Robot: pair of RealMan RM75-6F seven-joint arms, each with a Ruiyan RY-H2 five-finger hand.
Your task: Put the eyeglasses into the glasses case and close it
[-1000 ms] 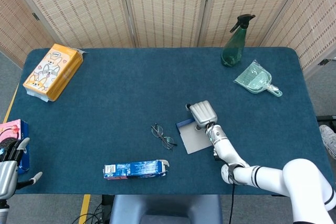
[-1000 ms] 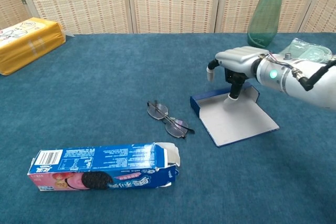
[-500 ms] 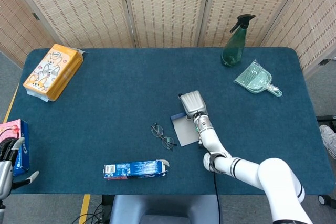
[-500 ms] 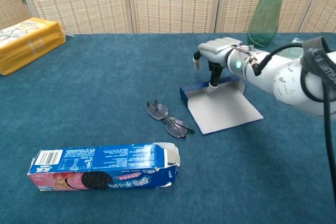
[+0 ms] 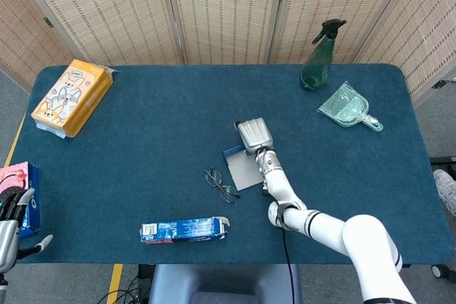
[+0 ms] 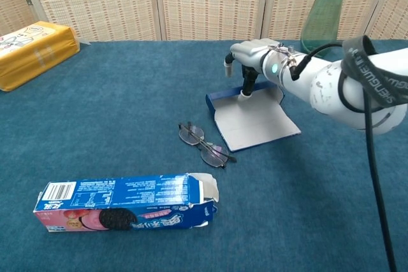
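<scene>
Nearest my cameras, at the front edge of the blue table (image 5: 142, 119), lies a torn-open cookie box (image 6: 127, 210) on its side, flap toward the centre. At the far left corner of the head view I see my left hand (image 5: 8, 231) hanging off the table edge, fingers spread and holding nothing, just beside a pink and blue box (image 5: 21, 197). Farther in, the eyeglasses (image 6: 203, 144) rest on the cloth with temples folded, untouched, just beside the near left corner of the glasses case (image 6: 250, 119). That case lies open and flat, pale lining upward, its dark blue raised rim on the far side. My right hand (image 6: 254, 55) hovers over that far rim, knuckles up and fingers curled downward, one fingertip (image 6: 245, 95) pressing on the case's inner floor near the rim; I see nothing gripped in it, and I cannot tell from either view how tightly the other fingers are curled. My right arm runs back to the table's right front. Beyond, at the left rear, sits an orange tissue pack (image 5: 72, 97); at the right rear stand a green spray bottle (image 5: 318, 57) and, near it, a pale green dustpan (image 5: 348, 108).
</scene>
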